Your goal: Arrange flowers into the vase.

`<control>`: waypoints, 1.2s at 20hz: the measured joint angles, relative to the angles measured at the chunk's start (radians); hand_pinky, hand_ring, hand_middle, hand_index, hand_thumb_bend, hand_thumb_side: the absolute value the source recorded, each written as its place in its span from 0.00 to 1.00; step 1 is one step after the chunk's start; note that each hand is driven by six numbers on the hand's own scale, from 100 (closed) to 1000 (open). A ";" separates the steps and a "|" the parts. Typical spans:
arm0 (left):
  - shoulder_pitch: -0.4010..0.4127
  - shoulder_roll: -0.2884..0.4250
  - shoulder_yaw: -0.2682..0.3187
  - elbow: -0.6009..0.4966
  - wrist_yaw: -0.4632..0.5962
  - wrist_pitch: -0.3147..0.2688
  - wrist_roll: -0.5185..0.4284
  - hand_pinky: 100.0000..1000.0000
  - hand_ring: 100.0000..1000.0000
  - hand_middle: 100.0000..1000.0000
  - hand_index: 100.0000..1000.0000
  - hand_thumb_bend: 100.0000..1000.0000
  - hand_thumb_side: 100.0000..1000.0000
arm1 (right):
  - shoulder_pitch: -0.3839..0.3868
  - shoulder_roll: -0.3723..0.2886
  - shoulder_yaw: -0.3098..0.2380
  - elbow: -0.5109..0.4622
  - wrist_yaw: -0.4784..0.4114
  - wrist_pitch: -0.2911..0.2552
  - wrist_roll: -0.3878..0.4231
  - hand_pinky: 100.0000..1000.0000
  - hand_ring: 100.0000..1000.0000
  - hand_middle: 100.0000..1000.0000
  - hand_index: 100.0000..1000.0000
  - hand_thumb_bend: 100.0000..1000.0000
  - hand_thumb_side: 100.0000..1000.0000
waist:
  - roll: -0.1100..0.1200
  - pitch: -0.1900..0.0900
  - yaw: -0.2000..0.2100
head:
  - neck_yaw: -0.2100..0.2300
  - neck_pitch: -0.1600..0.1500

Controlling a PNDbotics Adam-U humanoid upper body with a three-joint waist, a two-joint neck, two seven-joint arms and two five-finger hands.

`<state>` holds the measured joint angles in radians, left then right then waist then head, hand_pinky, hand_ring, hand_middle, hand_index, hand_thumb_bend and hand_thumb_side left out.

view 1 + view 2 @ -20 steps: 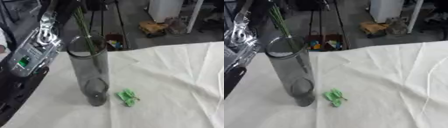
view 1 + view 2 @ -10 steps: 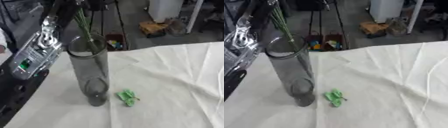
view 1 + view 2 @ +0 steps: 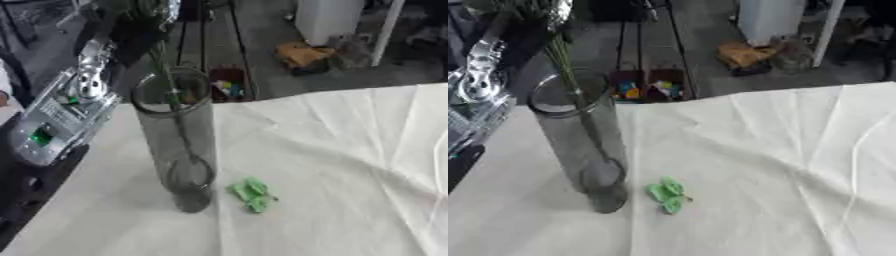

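— Where is the hand, and what does it hold?

— The left hand (image 3: 144,7) shows at the top of the left eye view, above the counter's far left part. It is blurred there, but it seems closed round the tops of the flower stems (image 3: 162,62). The silver and black arm (image 3: 61,115) comes in along the counter's left edge. The right hand shows in neither view.

— And the stems themselves?

— Thin, green, bunched together. They run down from the hand at a slight tilt, pass over the rim and go inside the vase (image 3: 179,145). The lower ends reach toward the bottom of the glass; whether they touch the base I cannot tell.

— Where does the vase stand?

— Upright on the white cloth (image 3: 780,165) that covers the counter (image 3: 500,220), near its left edge, just beside the arm. It is a tall cylinder of dark, clear glass.

— Anything else on the cloth?

— A small green leaf piece (image 3: 667,194) lies flat just to the right of the vase's foot, apart from it. The cloth is creased toward the right edge.

— Beyond the far edge?

— On the floor, a box with coloured bits (image 3: 647,89) and a yellowish object (image 3: 302,54), both too blurred to name.
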<state>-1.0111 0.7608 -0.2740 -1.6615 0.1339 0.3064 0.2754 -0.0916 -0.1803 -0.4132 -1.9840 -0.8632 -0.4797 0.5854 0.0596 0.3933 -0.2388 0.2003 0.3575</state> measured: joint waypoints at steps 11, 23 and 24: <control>0.033 0.032 -0.005 -0.044 -0.108 0.027 -0.093 0.32 0.47 0.46 0.56 0.00 0.55 | 0.003 0.000 0.000 0.000 0.001 0.004 -0.004 0.91 0.71 0.41 0.75 0.00 0.85 | -0.005 -0.006 0.005 | -0.003 0.000; 0.052 0.041 -0.012 -0.049 -0.165 0.039 -0.236 0.52 0.70 0.67 0.75 0.00 0.74 | 0.004 0.000 0.000 0.000 0.001 0.006 -0.005 0.91 0.71 0.41 0.75 0.00 0.85 | -0.006 -0.006 0.007 | -0.009 -0.008; 0.053 0.041 -0.012 -0.049 -0.171 0.040 -0.253 0.54 0.71 0.68 0.77 0.00 0.76 | 0.004 0.000 0.000 0.000 0.001 0.007 -0.005 0.91 0.71 0.41 0.75 0.00 0.85 | -0.006 -0.006 0.007 | -0.009 -0.008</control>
<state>-0.9584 0.8023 -0.2864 -1.7106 -0.0373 0.3469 0.0228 -0.0877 -0.1800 -0.4133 -1.9840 -0.8627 -0.4732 0.5809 0.0540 0.3868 -0.2315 0.1913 0.3499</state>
